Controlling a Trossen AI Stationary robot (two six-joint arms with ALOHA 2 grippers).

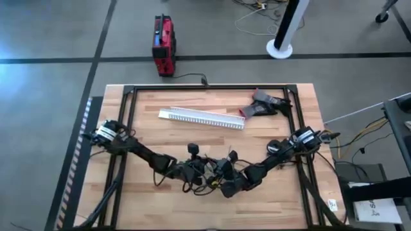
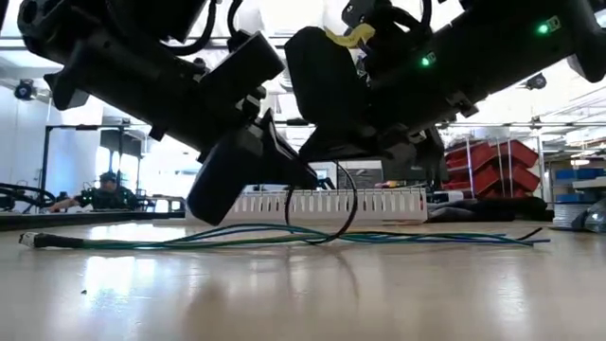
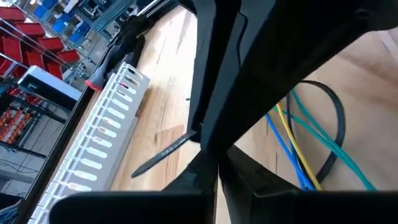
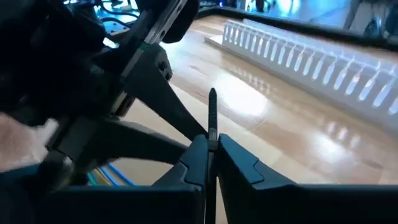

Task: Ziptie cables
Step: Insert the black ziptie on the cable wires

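Two grippers meet low over the front middle of the wooden table (image 1: 148,138), and each view gives us a different part of the story. From the high view we see only the layout: the left gripper (image 1: 204,173) and the right gripper (image 1: 218,176) nearly touching, both arms stretched inward from the table's side edges with elbows bent, and the white slotted channel (image 1: 202,117) lying well behind them. The wires beneath are hardly readable from up there.

From the low view we see what the top camera misses: the cables (image 2: 284,237) lie flat on the wood as a thin bundle of blue, green and dark strands running across the table, and the ziptie (image 2: 327,204) curves as a black loop down around them, its bottom resting at the bundle. Both grippers hang just above it, tilted down toward each other.

Our left wrist view shows the left gripper's fingers (image 3: 208,118) pressed narrow on the ziptie's strip, whose free tail (image 3: 163,155) sticks out toward the channel, with blue, yellow and teal wires passing through the loop beyond. Our right wrist view shows the right gripper's fingers (image 4: 198,163) pinched together on the strip as well, its tip (image 4: 212,109) standing up between them.
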